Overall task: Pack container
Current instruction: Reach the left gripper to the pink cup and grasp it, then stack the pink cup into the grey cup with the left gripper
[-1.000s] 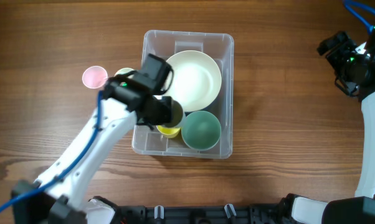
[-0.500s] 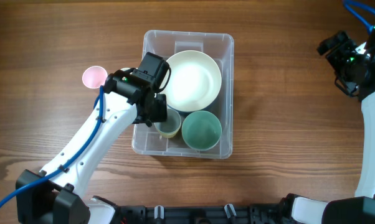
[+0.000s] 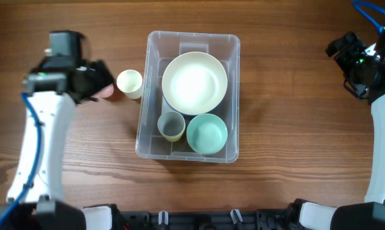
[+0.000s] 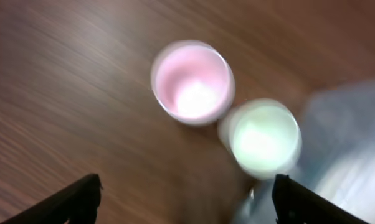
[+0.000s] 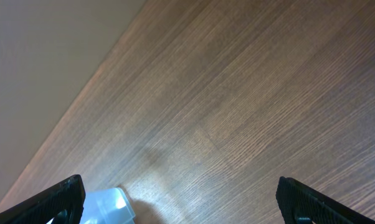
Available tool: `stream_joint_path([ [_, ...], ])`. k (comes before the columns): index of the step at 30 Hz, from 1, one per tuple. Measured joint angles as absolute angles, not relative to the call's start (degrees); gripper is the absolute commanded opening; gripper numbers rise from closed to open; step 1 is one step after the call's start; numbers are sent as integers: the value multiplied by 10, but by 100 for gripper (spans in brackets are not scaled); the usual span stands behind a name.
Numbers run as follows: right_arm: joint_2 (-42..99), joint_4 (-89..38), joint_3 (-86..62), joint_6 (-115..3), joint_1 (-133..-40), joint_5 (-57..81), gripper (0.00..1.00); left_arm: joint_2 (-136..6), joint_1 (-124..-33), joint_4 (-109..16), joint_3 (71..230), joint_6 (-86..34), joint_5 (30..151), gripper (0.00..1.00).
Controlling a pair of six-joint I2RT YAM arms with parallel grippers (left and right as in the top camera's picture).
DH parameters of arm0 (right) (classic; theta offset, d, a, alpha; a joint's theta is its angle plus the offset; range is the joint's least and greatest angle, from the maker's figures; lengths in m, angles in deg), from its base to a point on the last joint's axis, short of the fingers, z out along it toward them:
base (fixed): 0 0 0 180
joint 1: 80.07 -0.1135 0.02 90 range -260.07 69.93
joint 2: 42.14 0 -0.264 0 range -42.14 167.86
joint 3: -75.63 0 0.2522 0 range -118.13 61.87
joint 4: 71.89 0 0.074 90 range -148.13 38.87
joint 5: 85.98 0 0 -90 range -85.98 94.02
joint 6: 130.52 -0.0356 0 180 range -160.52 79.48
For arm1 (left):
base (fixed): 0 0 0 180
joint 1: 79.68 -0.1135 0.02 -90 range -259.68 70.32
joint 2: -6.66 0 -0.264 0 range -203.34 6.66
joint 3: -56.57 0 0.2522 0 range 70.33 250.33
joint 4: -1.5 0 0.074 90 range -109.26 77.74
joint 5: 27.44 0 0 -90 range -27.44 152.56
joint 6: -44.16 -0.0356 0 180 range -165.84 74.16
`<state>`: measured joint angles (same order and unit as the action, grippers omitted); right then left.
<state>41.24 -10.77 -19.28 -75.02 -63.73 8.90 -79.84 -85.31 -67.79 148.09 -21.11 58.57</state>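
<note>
The container (image 3: 233,70) is a clear bin in the middle of the table. It holds a large cream bowl (image 3: 194,83), a green bowl (image 3: 206,133) and a small grey cup (image 3: 171,126) that stands upright with a yellow one under it. My left gripper (image 3: 95,82) hovers open to the left of the bin, above a pink cup (image 4: 192,82) and beside a pale cup (image 3: 129,84). Nothing sits between its fingers (image 4: 80,199). The pale cup (image 4: 265,137) stands near the pink one. My right gripper (image 3: 351,59) waits open at the far right, empty.
The bin's blurred wall (image 4: 356,143) shows at the right of the left wrist view. One bin corner (image 5: 106,205) appears at the lower left of the right wrist view, over bare wood.
My left gripper opened, left the small grey cup in the bin and swung out leftward over the pink cup. The right arm has not moved.
</note>
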Motion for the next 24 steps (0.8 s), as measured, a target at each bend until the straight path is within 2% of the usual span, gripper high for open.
stream_joint_path([
  [4, 412, -108, -193, -750, -637, 89, 99, -857, -925, -633, 1481, -211, 632, 82],
  [9, 412, -108, -193, -750, -637, 89, 100, -940, -939, -614, 1481, -216, 662, 77],
  [10, 412, -108, -193, -750, -637, 89, 100, -955, -939, -611, 1481, -218, 665, 69],
  [11, 412, -108, -193, -750, -637, 89, 100, -968, -939, -606, 1481, -221, 667, 56],
  [12, 412, -108, -193, -750, -637, 89, 99, -985, -939, -600, 1481, -231, 669, 35],
  [15, 412, -108, -193, -750, -637, 89, 100, -1014, -939, -592, 1481, -242, 670, 4],
  [21, 412, -108, -193, -750, -637, 89, 100, -1008, -965, -618, 1488, -251, 670, 4],
  [24, 412, -108, -193, -750, -637, 89, 100, -960, -986, -661, 1502, -251, 669, 4],
])
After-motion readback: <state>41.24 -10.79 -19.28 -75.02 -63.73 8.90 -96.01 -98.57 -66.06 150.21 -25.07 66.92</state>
